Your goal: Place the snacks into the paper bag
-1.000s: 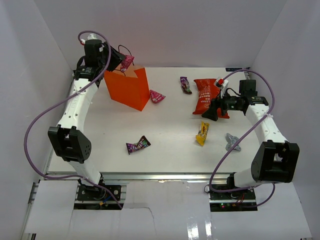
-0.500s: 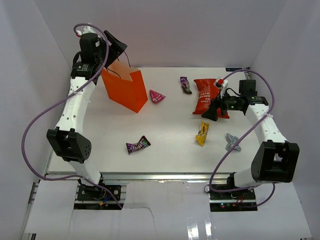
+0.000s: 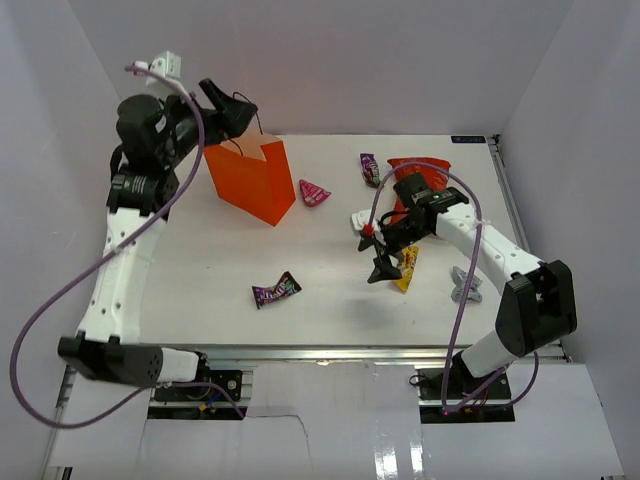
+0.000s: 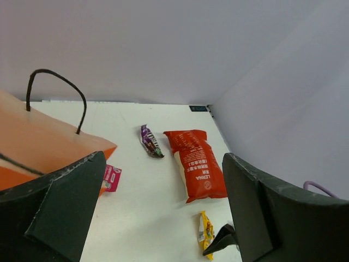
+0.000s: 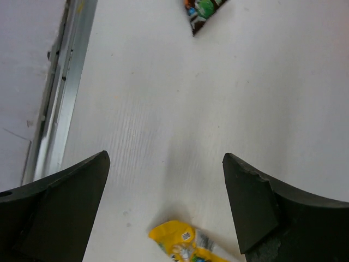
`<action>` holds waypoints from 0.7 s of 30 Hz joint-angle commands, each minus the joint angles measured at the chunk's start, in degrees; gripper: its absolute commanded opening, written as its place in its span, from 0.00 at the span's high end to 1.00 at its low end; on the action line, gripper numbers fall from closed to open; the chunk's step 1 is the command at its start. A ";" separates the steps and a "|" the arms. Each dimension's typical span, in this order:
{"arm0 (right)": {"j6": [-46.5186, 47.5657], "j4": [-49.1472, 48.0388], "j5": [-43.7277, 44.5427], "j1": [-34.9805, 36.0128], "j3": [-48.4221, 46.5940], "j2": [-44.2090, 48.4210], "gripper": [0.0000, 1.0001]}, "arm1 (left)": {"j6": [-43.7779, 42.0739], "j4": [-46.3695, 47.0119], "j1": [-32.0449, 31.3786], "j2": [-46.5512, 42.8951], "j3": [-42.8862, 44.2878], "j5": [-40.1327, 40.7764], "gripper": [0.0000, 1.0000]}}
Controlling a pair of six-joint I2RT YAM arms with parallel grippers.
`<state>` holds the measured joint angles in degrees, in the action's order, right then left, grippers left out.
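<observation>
The orange paper bag (image 3: 250,185) stood upright at the tabletop's (image 3: 200,270) far left, the left pincer (image 3: 222,105) spread wide and empty above it. The right pincer (image 3: 380,258), also wide, hovered over the yellow sweet (image 3: 407,270) near the red crisp bag (image 4: 195,170).

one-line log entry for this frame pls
left hand open, empty, up by orange paper bag | right hand open, over yellow sweet, not gripping | red crisp bag on table, outside bag
</observation>
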<state>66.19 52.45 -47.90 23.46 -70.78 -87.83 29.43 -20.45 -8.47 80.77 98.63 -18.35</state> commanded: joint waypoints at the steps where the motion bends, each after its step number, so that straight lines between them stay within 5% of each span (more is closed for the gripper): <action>1: 26.17 4.96 1.03 5.26 -0.23 2.41 0.10 | -1.75 -0.29 -0.14 -11.22 -11.82 0.32 0.02; 5: 23.82 -0.14 4.48 16.60 -4.53 -3.99 0.10 | 0.80 -3.98 -0.14 -26.58 -22.85 7.61 0.02; 11: 9.06 -14.10 12.63 29.07 -10.25 -13.57 0.09 | 5.98 -11.54 -0.14 -37.87 -30.33 15.00 0.02; 21: -13.97 -31.08 22.13 36.65 -16.31 -25.89 0.05 | 10.03 -22.79 -0.14 -47.37 -31.05 19.49 0.02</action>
<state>61.91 29.52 -30.24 59.99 -84.42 -112.49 37.93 -38.39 -8.49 34.46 67.07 -1.91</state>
